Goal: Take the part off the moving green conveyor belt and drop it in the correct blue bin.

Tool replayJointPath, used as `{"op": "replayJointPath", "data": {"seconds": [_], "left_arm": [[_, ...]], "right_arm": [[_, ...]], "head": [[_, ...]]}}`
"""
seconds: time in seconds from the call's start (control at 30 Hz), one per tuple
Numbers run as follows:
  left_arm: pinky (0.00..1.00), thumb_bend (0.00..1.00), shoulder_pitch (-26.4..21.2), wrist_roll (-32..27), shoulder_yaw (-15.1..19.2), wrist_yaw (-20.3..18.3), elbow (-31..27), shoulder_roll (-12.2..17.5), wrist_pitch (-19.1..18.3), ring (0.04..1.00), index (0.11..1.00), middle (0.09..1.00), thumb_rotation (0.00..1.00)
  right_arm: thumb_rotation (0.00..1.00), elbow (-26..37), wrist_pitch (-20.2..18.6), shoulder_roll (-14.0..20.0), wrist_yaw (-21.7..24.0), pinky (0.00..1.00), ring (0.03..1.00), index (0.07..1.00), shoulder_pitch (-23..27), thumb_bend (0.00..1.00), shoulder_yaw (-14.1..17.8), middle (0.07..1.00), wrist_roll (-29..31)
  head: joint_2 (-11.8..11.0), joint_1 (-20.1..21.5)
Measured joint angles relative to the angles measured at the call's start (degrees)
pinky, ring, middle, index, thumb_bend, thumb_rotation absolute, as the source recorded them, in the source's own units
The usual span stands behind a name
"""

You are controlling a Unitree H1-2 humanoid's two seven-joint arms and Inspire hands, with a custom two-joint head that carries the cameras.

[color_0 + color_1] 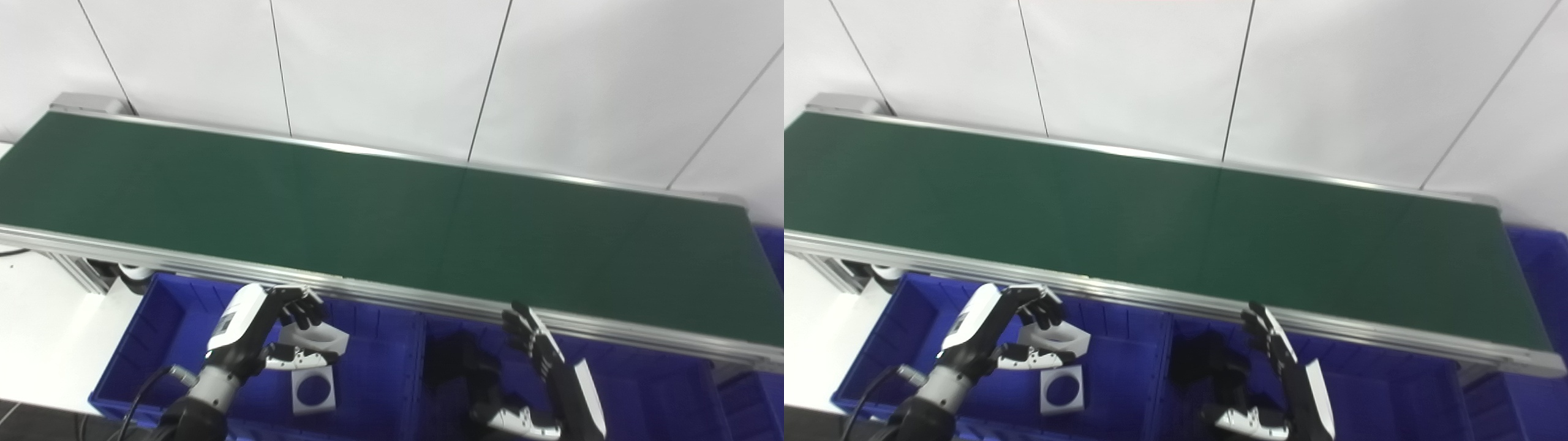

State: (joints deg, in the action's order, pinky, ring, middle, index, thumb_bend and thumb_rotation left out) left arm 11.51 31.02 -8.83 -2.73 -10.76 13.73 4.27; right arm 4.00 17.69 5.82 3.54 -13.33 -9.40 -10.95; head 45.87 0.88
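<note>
Wall (pixel 392 67): white panels with thin dark seams, behind everything.

Conveyor belt (pixel 367 208): dark green, long, running diagonally from upper left to lower right; silver rails along both long edges; surface bare.

Left blue bin (pixel 153 343): below the near rail, at lower left; ribbed inner walls; holds one white part lying flat on its floor.

Right blue bin (pixel 649 392): just beside the left bin, under the near rail; dark shapes at its left end, too dim to identify.

Further blue container (pixel 773 251): sliver past the belt's right end.

White table (pixel 43 331): at lower left, under the left bin's outer edge.

Right hand (pixel 539 361): over the right bin, upright, fingers (pixel 520 324) spread and extended toward the rail; nothing held.

Left hand (pixel 269 331): over the left bin, fingers curled over and thumb beneath, closed around a white part.

Held part (pixel 321 337): white, straight-edged, gripped in the left hand above the bin floor; exact shape unclear.

Loose part (pixel 313 391): white square plate with a round hole, flat on the bin floor just below the left hand.
</note>
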Motion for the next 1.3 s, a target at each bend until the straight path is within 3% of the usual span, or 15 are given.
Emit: {"op": "replayJointPath", "data": {"seconds": [0.13,0.43,0.53,0.63,0.67,0.83,1.13,1.2,1.3], "left_arm": [[0.34,0.47,-0.9,0.89,-0.24,-2.66,-1.58,0.17,-3.06,0.435,0.532,0.493,0.0],[0.34,0.47,-1.75,6.99,-2.95,-5.34,-2.21,1.18,-4.68,0.446,0.552,0.491,0.0],[0.49,0.5,-1.85,9.05,-3.69,-6.61,-2.34,1.22,-6.02,0.432,0.524,0.509,0.0],[0.66,0.51,-1.84,10.26,-4.53,-7.51,-2.45,1.25,-6.48,0.722,0.502,0.75,0.05],[0.72,0.62,-1.84,10.56,-4.72,-7.58,-2.52,1.32,-6.48,0.789,0.626,0.806,0.08],[0.77,0.79,-1.84,10.37,-5.34,-8.46,-2.64,2.38,-6.43,0.837,0.799,0.864,0.18],[0.81,0.87,-1.81,7.78,-5.51,-10.06,-4.24,3.93,-6.32,0.882,0.855,0.907,0.3],[0.78,0.88,-1.81,5.57,-5.35,-10.34,-4.52,3.93,-6.19,0.869,0.849,0.901,0.27],[0.77,0.89,-1.71,-2.53,-4.45,-11.05,-4.25,3.46,-4.72,0.862,0.847,0.892,0.28]], "right_arm": [[0.41,0.51,-0.47,-0.06,-0.03,0.8,0.848,0.926,0.22,1.0,0.08,0.871,0.09],[0.41,2.07,-1.99,-0.37,-0.03,0.8,0.849,0.929,0.04,1.0,0.04,0.872,-0.57],[0.42,2.43,-2.06,-0.62,-0.03,0.8,0.847,0.927,0.03,1.0,0.05,0.87,-0.49],[0.41,2.43,-2.09,-0.82,-0.03,0.81,0.852,0.929,-0.08,1.0,0.04,0.874,-0.5],[0.42,2.43,-2.1,-0.87,-0.03,0.81,0.851,0.93,-0.11,1.0,0.04,0.874,-0.5],[0.42,2.67,-2.28,-0.92,-0.02,0.8,0.848,0.926,-0.19,1.0,0.04,0.873,-0.92],[0.43,2.79,-2.4,-1.03,-0.01,0.8,0.847,0.924,-0.24,1.0,0.05,0.87,-0.91],[0.43,2.81,-2.44,-1.05,0.01,0.8,0.85,0.924,-0.28,1.0,0.04,0.872,-0.9],[0.41,3.12,-3.07,-1.07,0.08,0.8,0.851,0.923,-0.4,1.0,0.0,0.872,-0.88]], "head": [[1.15,0.27],[2.12,0.7],[2.12,0.79],[2.12,1.41],[2.2,1.58],[2.29,1.93],[2.03,2.64],[2.03,2.99],[1.85,3.25]]}}
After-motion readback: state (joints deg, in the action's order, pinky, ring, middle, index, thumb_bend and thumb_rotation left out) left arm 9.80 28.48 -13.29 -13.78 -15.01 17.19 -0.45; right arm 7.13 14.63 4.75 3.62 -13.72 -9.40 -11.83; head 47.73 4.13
